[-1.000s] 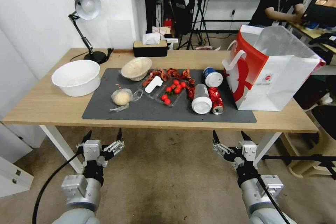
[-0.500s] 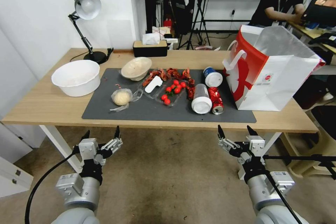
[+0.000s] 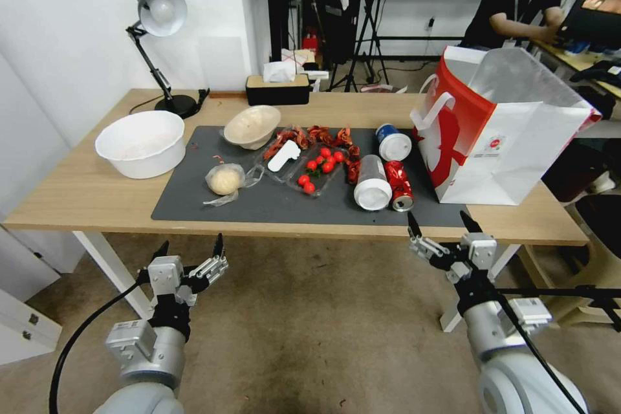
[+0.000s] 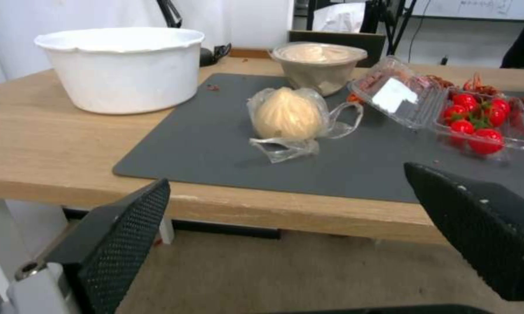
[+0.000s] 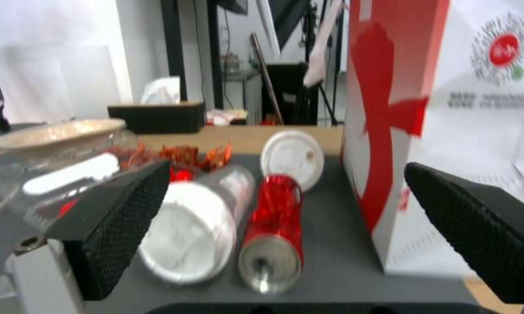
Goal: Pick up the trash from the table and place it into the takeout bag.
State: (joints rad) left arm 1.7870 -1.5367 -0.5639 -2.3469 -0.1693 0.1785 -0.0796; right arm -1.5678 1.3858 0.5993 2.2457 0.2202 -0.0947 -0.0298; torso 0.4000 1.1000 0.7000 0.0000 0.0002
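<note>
Jaws spread wide, empty on both: right gripper (image 3: 444, 226) near the table (image 3: 84, 194) edge, facing crushed red can (image 3: 398, 184) beside takeout bag (image 3: 511, 136); left gripper (image 3: 189, 250) low. Risk — can rolls if nudged.

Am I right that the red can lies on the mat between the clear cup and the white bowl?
Not quite. The can lies on the mat between the clear cup and the takeout bag, as the head view shows; the white bowl sits far off.
</note>
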